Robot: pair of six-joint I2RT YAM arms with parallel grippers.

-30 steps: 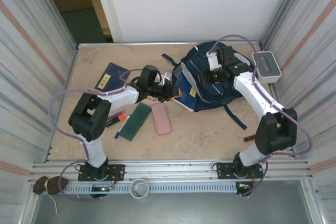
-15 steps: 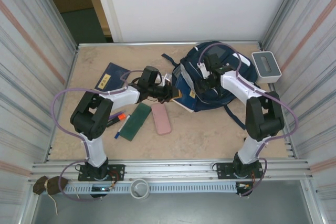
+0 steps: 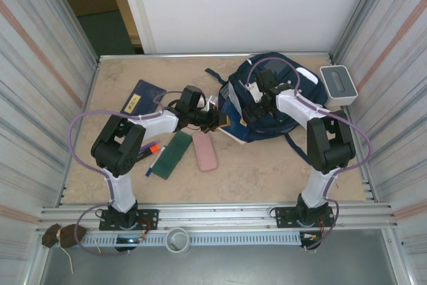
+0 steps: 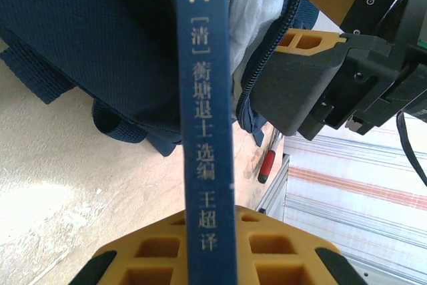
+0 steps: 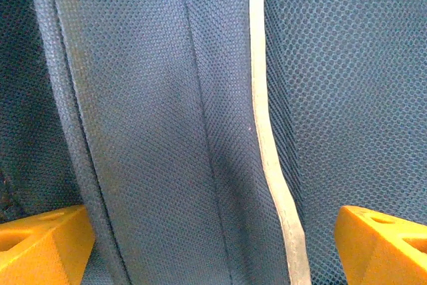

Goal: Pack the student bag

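The student bag (image 3: 273, 108), navy with thin white stripes, lies at the back right of the table. My left gripper (image 3: 219, 119) is at its left-hand opening, shut on a thin blue book (image 4: 207, 131) with gold Chinese letters on the spine. The book's far end is inside the bag's (image 4: 100, 45) zipped mouth. My right gripper (image 3: 257, 93) rests on top of the bag and is open. In the right wrist view its yellow fingertips (image 5: 40, 238) stand wide apart on either side of a fold of navy fabric with a white stripe (image 5: 267, 138).
A white-grey box (image 3: 339, 83) stands at the back right corner. Left of the bag lie a dark blue booklet (image 3: 139, 97), a green notebook (image 3: 172, 153), a pink case (image 3: 205, 149) and markers (image 3: 150, 151). A red-handled tool (image 3: 316, 176) lies by the right edge.
The right gripper has come down onto the top of the bag and its jaws have spread wide. The left gripper has kept still with the book.
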